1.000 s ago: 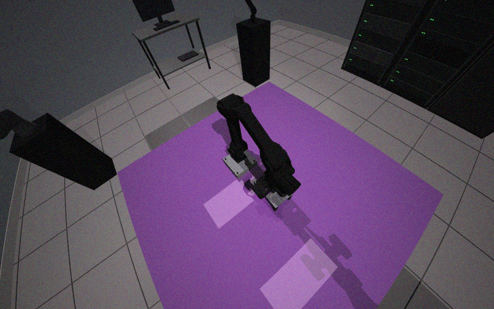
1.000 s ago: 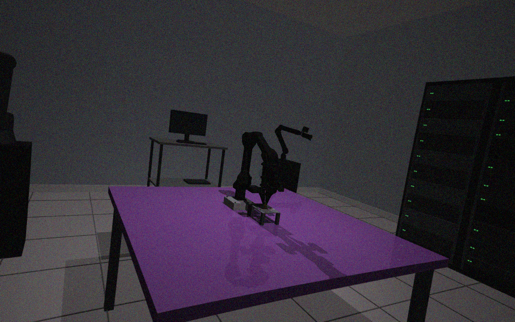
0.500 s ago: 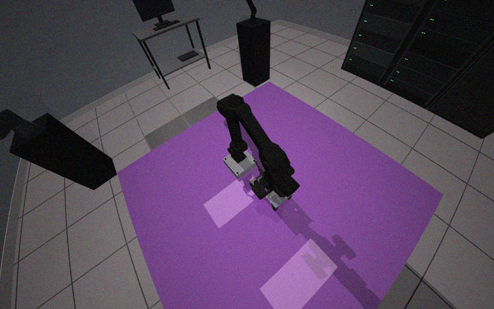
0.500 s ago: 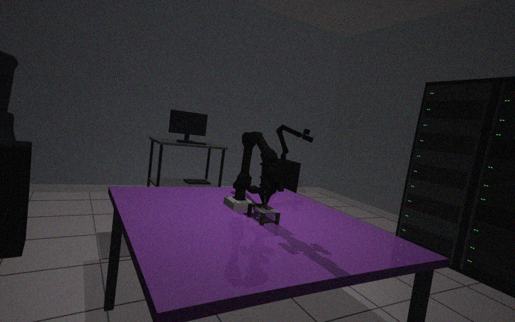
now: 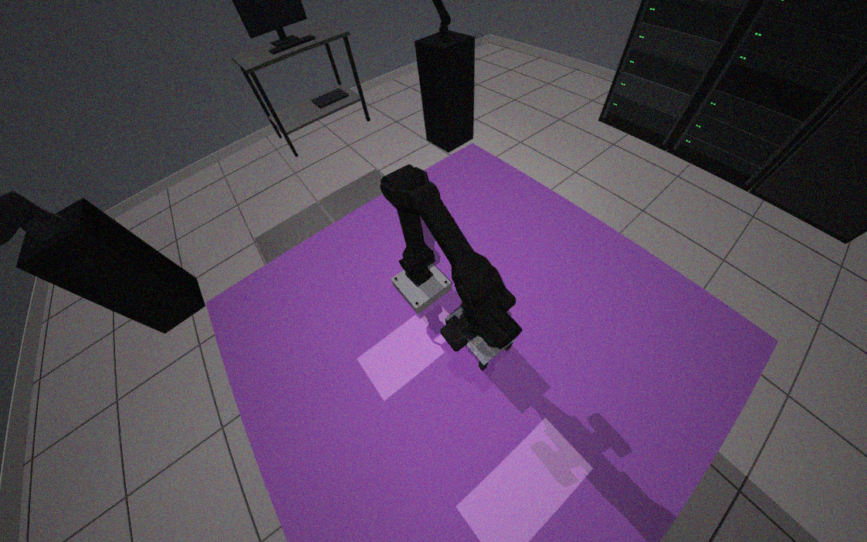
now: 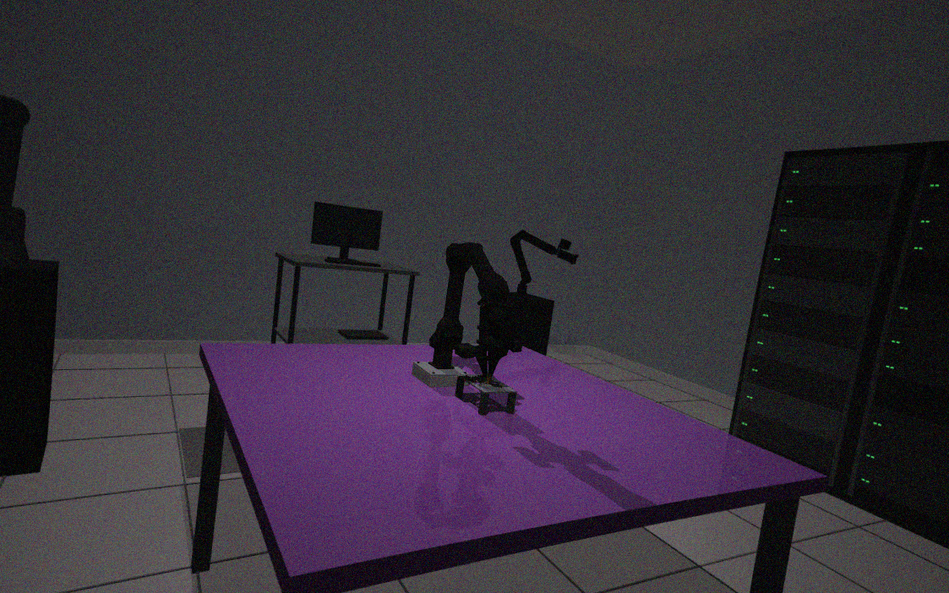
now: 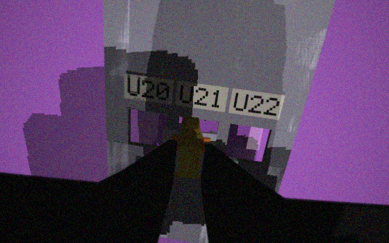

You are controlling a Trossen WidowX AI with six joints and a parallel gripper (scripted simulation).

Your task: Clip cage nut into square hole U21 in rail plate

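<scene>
I have the cage nut (image 7: 190, 149) between my fingertips (image 6: 488, 378), a yellowish piece with a touch of orange showing at either side, and it sits over the U21 opening (image 7: 209, 126) of the rail plate (image 7: 218, 48) (image 6: 501, 387) (image 5: 485, 351), under the label that reads U21. The U20 and U22 holes lie to either side. Whether the wings are already through the hole or only above it, I cannot tell from here; my own fingers and the shadow hide the edge. I expect the nut to be light and small, with wings that are springy rather than soft, so they should push back against me and want to spread the moment I slacken. If they are smooth metal, they could slip or twist under uneven pressure. The place to hold is across the two wings, high enough that my tips don't jam against the hole's rim, level and square to the opening. My jaws are nearly closed, only a narrow gap apart, clenched on the nut; whether they brush the plate I can't make out. Once the flanges rest on top, I should ease apart gently and lift straight away.
</scene>
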